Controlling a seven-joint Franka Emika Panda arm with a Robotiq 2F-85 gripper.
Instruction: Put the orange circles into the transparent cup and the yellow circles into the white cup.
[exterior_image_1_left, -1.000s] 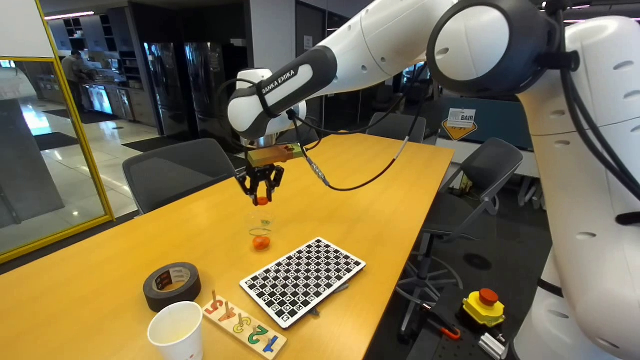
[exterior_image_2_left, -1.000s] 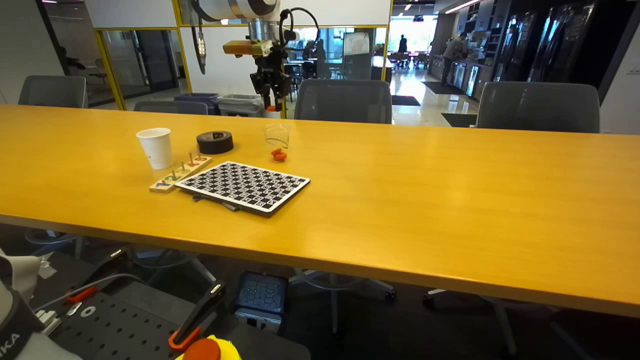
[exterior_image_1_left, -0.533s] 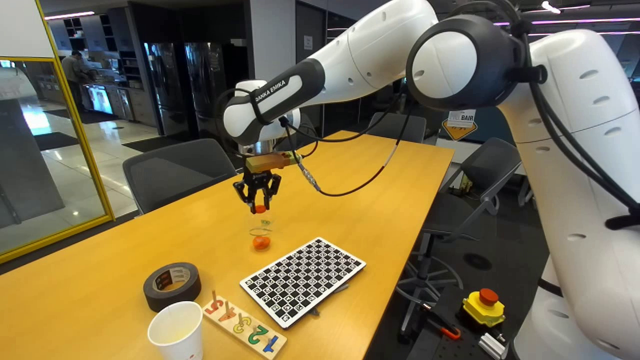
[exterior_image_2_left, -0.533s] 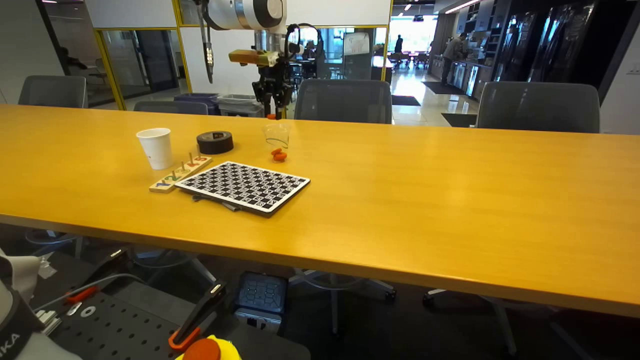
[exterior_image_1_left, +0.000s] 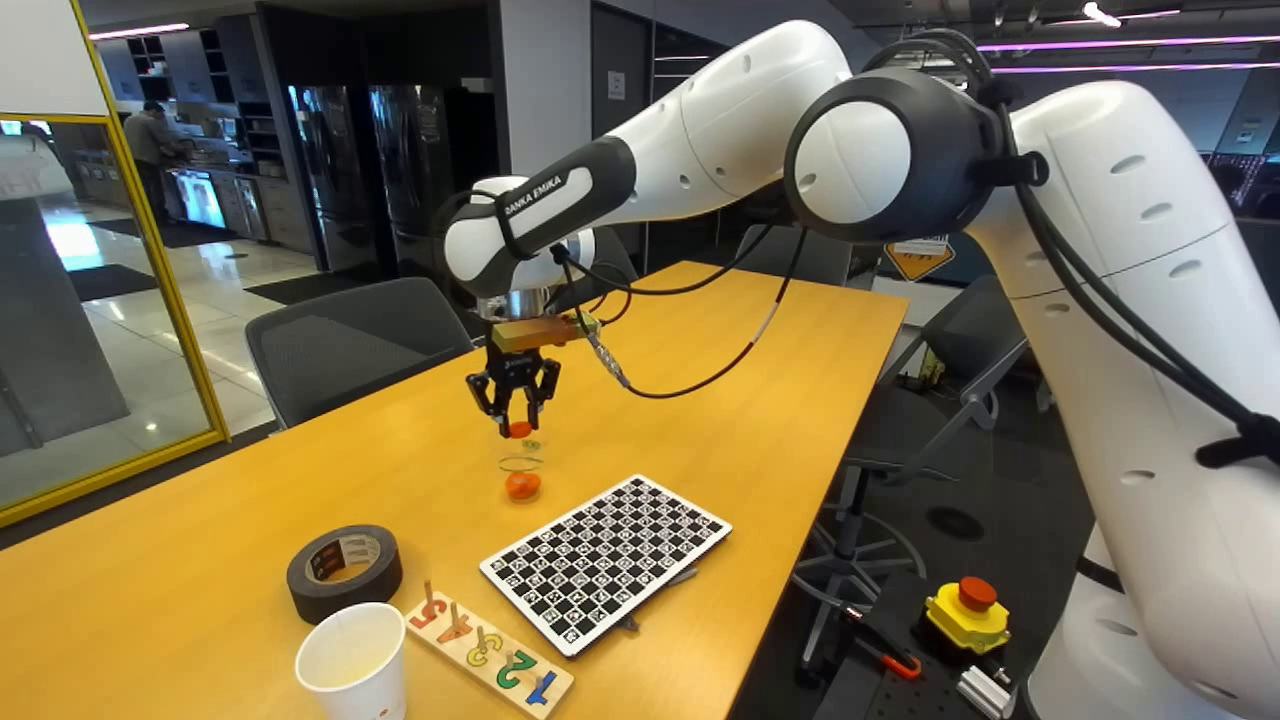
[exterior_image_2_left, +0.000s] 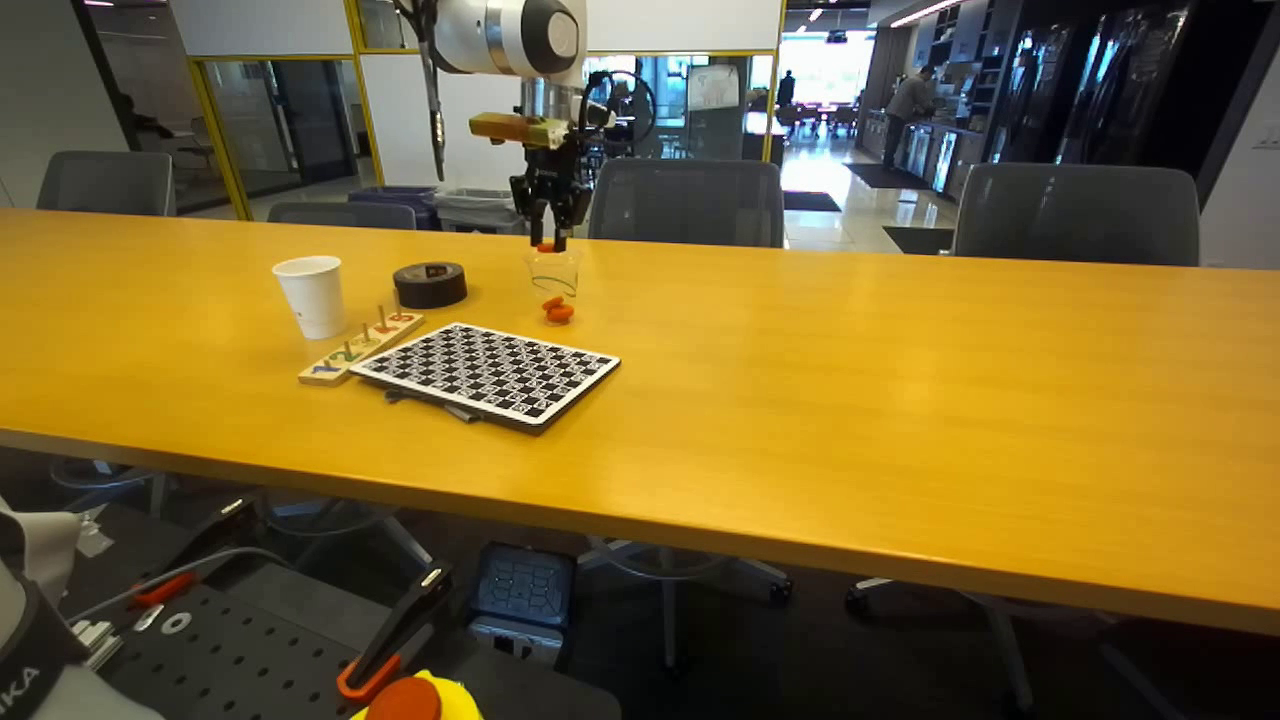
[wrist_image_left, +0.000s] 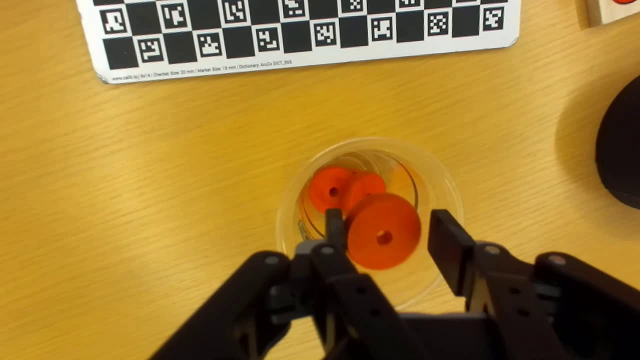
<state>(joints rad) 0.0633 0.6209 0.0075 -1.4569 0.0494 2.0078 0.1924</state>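
Observation:
My gripper (wrist_image_left: 387, 222) points down over the transparent cup (exterior_image_2_left: 553, 272). Its fingers are apart. An orange disc (wrist_image_left: 395, 245) is between them, against or close to the left finger, with a gap to the right finger in the wrist view. This disc is over the cup's mouth, level with its rim in an exterior view (exterior_image_2_left: 545, 247). Further orange discs (wrist_image_left: 327, 189) lie at the cup's bottom; they also show in an exterior view (exterior_image_1_left: 522, 487). The white cup (exterior_image_1_left: 350, 655) stands upright. No separate yellow disc shows; its inside looks pale yellow.
A black tape roll (exterior_image_1_left: 345, 572) stands beside the white cup. A wooden number board (exterior_image_1_left: 490, 655) with upright pegs lies near it. A checkerboard (exterior_image_1_left: 607, 560) lies near the transparent cup. Grey chairs (exterior_image_2_left: 685, 200) stand along the far table edge.
My gripper has come down with the orange disc to just above the transparent cup. The fingers now stand apart from the disc on one side. The cups have not moved.

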